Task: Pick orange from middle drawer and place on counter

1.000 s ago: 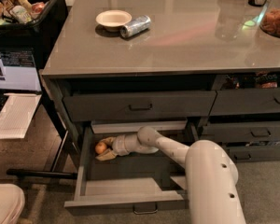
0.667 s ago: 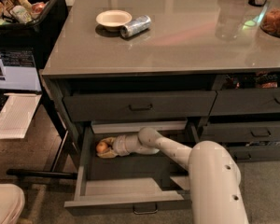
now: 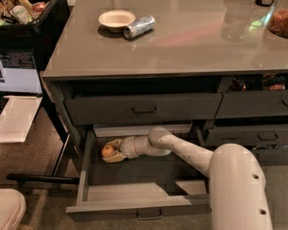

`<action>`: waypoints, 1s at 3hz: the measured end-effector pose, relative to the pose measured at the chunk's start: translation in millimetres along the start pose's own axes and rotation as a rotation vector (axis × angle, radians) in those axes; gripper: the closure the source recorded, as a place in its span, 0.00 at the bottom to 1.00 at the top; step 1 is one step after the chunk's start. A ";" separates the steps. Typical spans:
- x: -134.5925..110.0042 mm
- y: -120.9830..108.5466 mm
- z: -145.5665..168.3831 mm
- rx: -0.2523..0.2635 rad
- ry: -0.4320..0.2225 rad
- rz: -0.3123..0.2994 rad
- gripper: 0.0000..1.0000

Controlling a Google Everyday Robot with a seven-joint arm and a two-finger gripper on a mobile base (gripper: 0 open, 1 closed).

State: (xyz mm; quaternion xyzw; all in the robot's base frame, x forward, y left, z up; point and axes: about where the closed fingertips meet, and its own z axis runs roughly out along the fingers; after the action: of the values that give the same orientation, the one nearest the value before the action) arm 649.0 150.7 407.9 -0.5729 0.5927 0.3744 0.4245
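Observation:
The middle drawer [image 3: 134,206] is pulled open below the counter [image 3: 182,42]. The orange [image 3: 107,151] lies at the drawer's back left corner. My gripper [image 3: 110,151] is reached deep into the drawer from the right, low over its floor. Its tan fingers [image 3: 114,143] sit above and below the orange and close against it. My white arm [image 3: 192,155] crosses the drawer from the lower right.
A white bowl [image 3: 116,19] and a silver-blue can [image 3: 139,27] lie on the counter's left part. Glassware and a snack dish [image 3: 283,22] stand at the far right. The shallower top drawer [image 3: 144,109] is closed. A dark bin [image 3: 24,8] and papers [image 3: 14,119] are at the left.
The gripper has closed and moved up a little. It is still at the orange in the drawer's back left corner.

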 end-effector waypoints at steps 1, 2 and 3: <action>-25.2 17.8 -35.6 -0.064 0.052 0.004 1.00; -61.4 28.9 -81.2 -0.111 0.142 0.006 1.00; -99.0 32.1 -120.2 -0.124 0.242 0.002 1.00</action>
State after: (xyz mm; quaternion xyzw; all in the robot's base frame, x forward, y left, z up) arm 606.4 76.7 541.9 -0.6385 0.6158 0.3390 0.3134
